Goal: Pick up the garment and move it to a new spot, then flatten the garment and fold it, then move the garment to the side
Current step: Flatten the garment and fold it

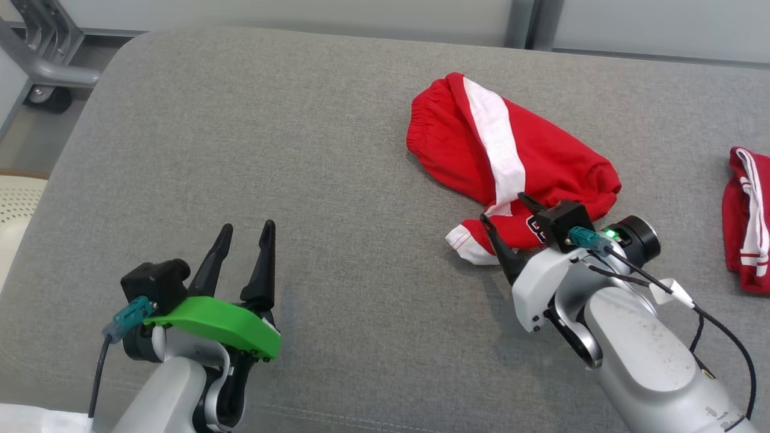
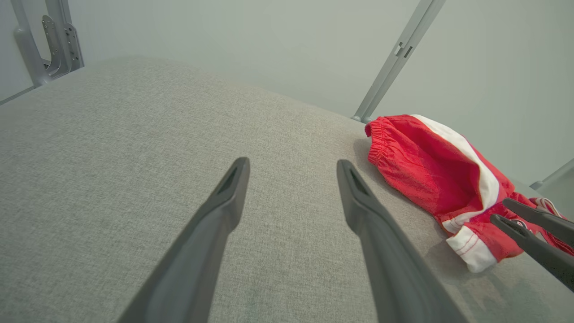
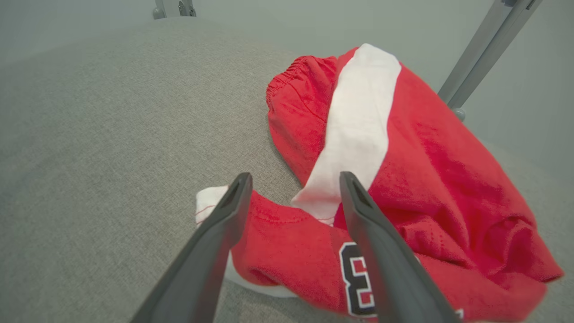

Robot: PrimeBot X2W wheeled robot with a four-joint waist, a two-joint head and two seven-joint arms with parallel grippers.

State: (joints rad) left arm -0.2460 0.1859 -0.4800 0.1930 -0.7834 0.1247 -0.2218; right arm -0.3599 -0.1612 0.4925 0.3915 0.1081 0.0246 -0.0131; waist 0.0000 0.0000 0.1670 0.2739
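Head view: a crumpled red fabric garment (image 1: 541, 156) with a broad white stripe and a gathered elastic waistband is lying on the right half of a wide grey woven-cloth table (image 1: 301, 150). The right gripper (image 1: 503, 207), two long dark fingers on a pale arm, is reaching into the garment's near end with its fingers spread wide and nothing pinched; a black camera block on the wrist is hiding part of that end, so contact is hard to judge. The left gripper (image 1: 248, 225) is hovering low over bare table at the lower left, well apart from the garment, fingers parted and empty; a bright green plastic cover (image 1: 222, 325) is hiding part of its wrist. A second red-and-white cloth (image 1: 746, 222) is being cut off by the right edge; a cream perforated object (image 1: 18, 204) is being cut off at the left edge; a grey metal frame (image 1: 42, 60) on a wheel is showing in the top left corner.

Left wrist view: the left fingers are standing apart over bare grey cloth; the garment is lying to their right, and the right gripper's two tips are pointing at its white-cuffed end, their bases cut off by the picture's edge.

Right wrist view: the right fingers are straddling a red fold of the garment without closing on it; a printed black-and-white figure, seemingly a 3, is being partly covered by one finger; the garment's near right end is blurring.
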